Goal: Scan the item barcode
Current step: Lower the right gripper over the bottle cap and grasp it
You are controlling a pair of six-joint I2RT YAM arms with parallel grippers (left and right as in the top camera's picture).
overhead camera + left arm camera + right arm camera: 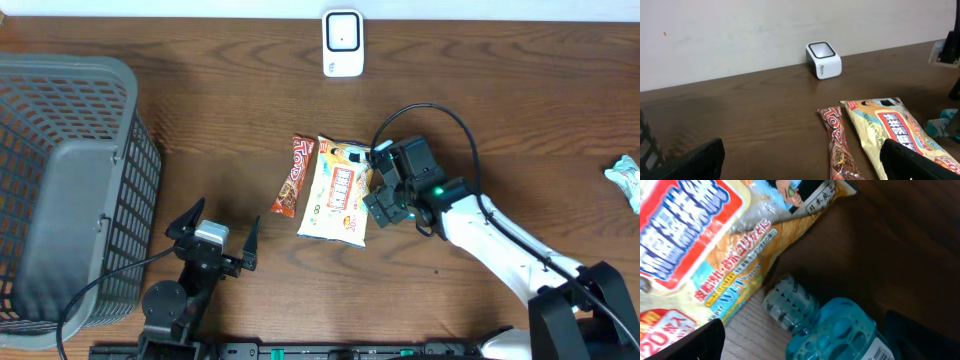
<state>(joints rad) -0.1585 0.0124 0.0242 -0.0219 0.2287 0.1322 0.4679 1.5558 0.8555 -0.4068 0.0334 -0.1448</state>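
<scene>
Bag of wet wipes lies mid-table, long axis roughly 12 to 6, top end toward the scanner (343,43) at 12. The right gripper (378,183) hangs spread wide at the bag's 3 o'clock edge over a blue pack (840,330). That pack is mostly hidden from above, so I can't tell which way it points, and its barcode is cut off. The left gripper (220,228) at 7 is spread too, gripping nothing.

Dark wooden table (250,100), plain white wall (740,30)

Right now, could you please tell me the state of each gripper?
Left gripper: open, holding nothing.
Right gripper: open over a blue plastic item, not closed on it.
</scene>
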